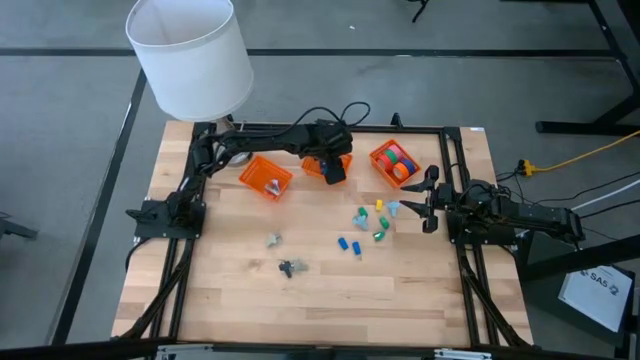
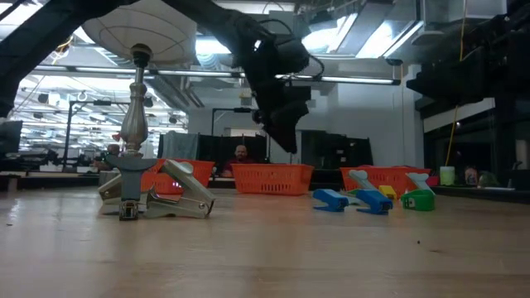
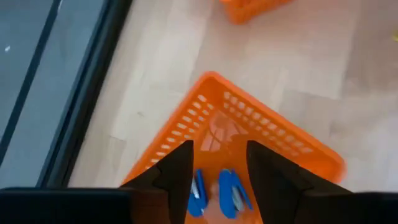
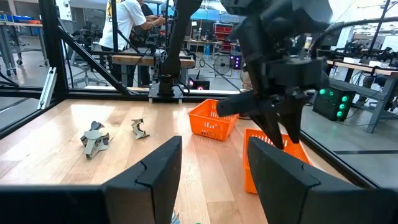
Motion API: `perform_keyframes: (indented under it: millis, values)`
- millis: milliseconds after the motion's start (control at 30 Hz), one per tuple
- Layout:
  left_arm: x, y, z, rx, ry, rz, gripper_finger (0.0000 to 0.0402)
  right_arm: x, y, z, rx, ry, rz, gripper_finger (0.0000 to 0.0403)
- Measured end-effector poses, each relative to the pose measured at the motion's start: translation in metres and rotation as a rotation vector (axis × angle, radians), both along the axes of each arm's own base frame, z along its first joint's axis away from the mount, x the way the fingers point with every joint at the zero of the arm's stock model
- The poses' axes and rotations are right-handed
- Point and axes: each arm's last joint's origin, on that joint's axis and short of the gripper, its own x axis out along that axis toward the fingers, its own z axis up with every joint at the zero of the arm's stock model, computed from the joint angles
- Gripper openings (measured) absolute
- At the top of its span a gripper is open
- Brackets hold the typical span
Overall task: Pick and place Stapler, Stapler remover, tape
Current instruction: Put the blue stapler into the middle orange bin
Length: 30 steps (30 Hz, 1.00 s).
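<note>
The wooden table (image 1: 230, 300) carries a white lamp shade (image 1: 190, 55) at its 11 o'clock corner and three orange baskets along the 12 o'clock edge. The basket at 1 o'clock (image 1: 394, 162) holds tape rolls (image 1: 399, 160) in red, green and orange. The middle basket (image 3: 273, 140) sits under the left gripper (image 1: 333, 170) and holds two blue staplers (image 3: 216, 193), lying side by side. The third basket (image 1: 265, 177), toward 11 o'clock, is turned at an angle, with something small and pale inside that cannot be made out.

The left gripper hangs directly over the middle basket, its fingers (image 3: 177, 171) parted and holding nothing; the two blue staplers show in the gap between them, below and clear of the tips.

The right gripper (image 1: 432, 200) waits at the 3 o'clock edge, fingers (image 4: 158, 165) apart and empty.

Loose staplers (image 1: 370, 225) in blue, green and yellow lie scattered just toward 9 o'clock from the right gripper. Two metal staple removers (image 1: 291, 266) lie near the centre, toward 6 o'clock, well apart from both grippers.
</note>
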Motion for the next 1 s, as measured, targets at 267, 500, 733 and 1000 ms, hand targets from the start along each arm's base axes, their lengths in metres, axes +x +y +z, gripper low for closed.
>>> perform_keyframes:
  millis: [267,500,733,1000]
  values:
    - [0.009,-0.031,0.012,0.065,-0.004,-0.178,0.0162,0.0,0.0,0.0,0.0,0.0,0.0,0.0188]
    - [0.02,-0.08,0.012,0.158,0.051,-0.454,0.0164,0.0,0.0,0.0,0.0,0.0,0.0,0.0188]
    - [0.027,-0.129,0.012,0.216,0.069,-0.677,0.0159,0.0,0.0,0.0,0.0,0.0,0.001,0.0188]
    - [0.028,-0.17,0.012,0.181,0.037,-0.848,0.0156,0.0,0.0,0.0,0.0,0.0,0.0,0.0188]
